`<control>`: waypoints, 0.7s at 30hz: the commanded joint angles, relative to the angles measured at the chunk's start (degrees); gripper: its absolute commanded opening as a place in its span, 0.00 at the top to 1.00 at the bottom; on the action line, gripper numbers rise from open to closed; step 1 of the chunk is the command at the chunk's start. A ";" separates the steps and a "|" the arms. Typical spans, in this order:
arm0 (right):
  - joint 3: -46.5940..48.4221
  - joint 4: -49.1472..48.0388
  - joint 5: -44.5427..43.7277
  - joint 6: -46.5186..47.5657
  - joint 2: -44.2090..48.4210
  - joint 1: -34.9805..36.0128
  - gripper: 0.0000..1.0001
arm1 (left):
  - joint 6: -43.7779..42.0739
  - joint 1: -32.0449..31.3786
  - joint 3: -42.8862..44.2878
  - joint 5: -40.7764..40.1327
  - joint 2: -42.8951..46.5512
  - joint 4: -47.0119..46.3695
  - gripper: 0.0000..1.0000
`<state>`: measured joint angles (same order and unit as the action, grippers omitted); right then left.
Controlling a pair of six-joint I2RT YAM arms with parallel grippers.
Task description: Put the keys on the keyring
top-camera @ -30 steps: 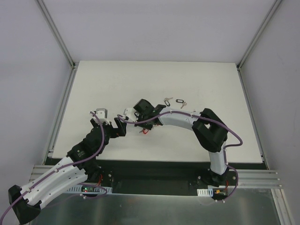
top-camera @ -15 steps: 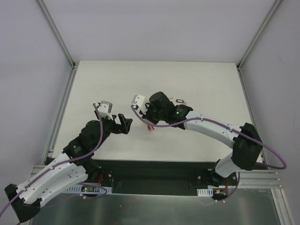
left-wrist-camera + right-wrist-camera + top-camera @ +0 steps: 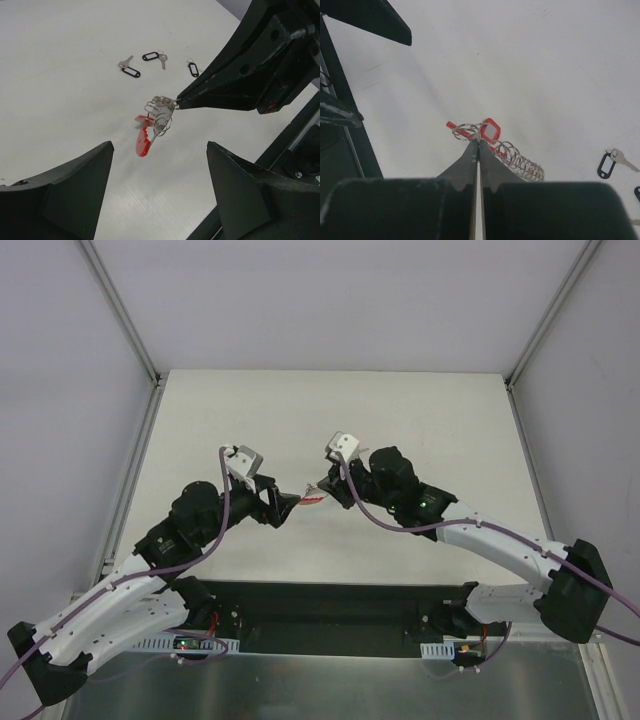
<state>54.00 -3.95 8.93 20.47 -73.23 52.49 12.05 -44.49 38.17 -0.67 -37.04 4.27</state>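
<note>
My right gripper [image 3: 479, 143] is shut on the keyring [image 3: 520, 161], a coil of silver rings with a red arc, and holds it above the table. A red key tag [image 3: 490, 131] hangs at the pinched end. In the left wrist view the keyring [image 3: 160, 112] dangles from the right fingertips [image 3: 200, 95], its red arc [image 3: 142, 142] hanging down. My left gripper [image 3: 160, 200] is open and empty, pointing at the ring from a short way off. Three black-tagged keys [image 3: 131, 71] lie on the table beyond. In the top view both grippers, left [image 3: 283, 505] and right [image 3: 318, 490], meet mid-table.
The white table [image 3: 420, 410] has raised rails along its left and right sides. One black-tagged key [image 3: 607, 165] lies to the right of my right gripper. The left gripper's dark finger [image 3: 370, 20] sits at the top left of the right wrist view.
The right arm has swung out to the right and stretched, carrying the keyring up off the table. The left gripper has moved right, towards the ring.
</note>
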 commanded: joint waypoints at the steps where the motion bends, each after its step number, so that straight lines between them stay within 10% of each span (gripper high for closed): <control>1: -4.24 -14.24 3.11 -8.59 8.27 -1.77 0.99 | -0.28 0.72 -1.51 4.35 1.88 -8.39 0.27; 21: -9.09 -24.97 16.55 -15.28 16.63 -8.89 0.99 | 2.79 9.67 6.04 29.12 -9.37 -22.98 0.39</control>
<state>45.08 -20.53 18.22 8.67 -57.89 45.28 11.16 -39.05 42.30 17.23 -45.58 -10.50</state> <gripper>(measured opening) 0.020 0.620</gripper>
